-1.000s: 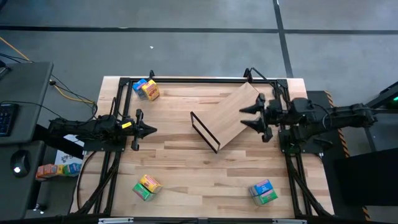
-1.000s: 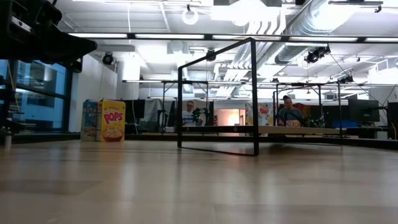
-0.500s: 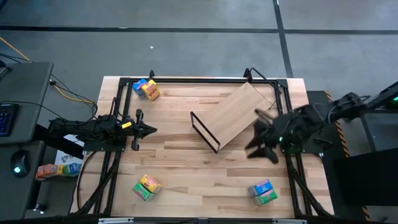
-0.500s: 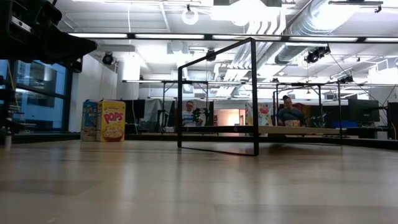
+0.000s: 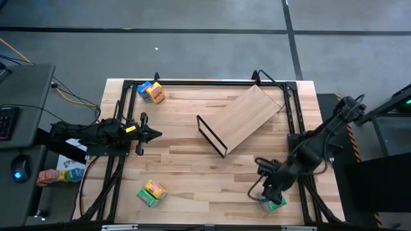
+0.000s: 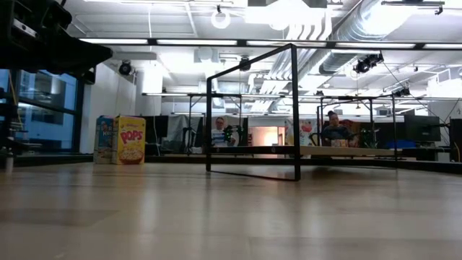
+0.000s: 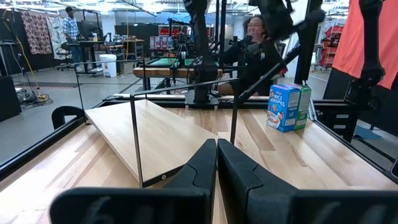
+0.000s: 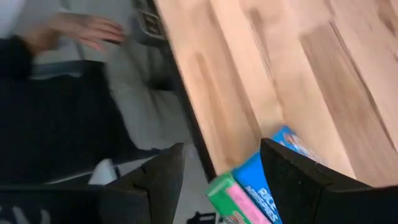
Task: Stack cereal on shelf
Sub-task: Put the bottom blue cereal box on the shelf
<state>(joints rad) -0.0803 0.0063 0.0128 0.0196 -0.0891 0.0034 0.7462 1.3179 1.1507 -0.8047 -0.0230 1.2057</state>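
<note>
The shelf (image 5: 243, 119) lies flat on the desk (image 5: 192, 173), slightly right of centre and turned at an angle, its black frame (image 5: 211, 136) standing upright at the end nearer the middle. In the low view the frame (image 6: 253, 112) rises as an open rectangle, with the board stretching away to the right behind it.

The cereal sits in three pairs at the desk's corners. A blue and yellow pair (image 5: 150, 91) stands at the far left corner, well apart from the shelf; the low view shows it upright (image 6: 120, 139). A yellow and green pair (image 5: 150, 192) lies at the near left. A blue and green pair (image 5: 272, 200) is at the near right corner, close to the desk's edge.

The right gripper (image 5: 268, 185) hangs over that near right pair, arm reaching in from the right side. Its jaws are about half open, and in the right wrist view the blue and green boxes (image 8: 258, 186) lie between and below the two fingers (image 8: 292, 174), not yet held. A person's hand (image 8: 84, 28) shows beyond the desk edge in that view.

The left gripper (image 5: 154, 134) waits at the left side of the desk, pointing toward the shelf, jaws clenched on nothing; its wrist view shows the fingers (image 7: 202, 168) pressed together.
</note>
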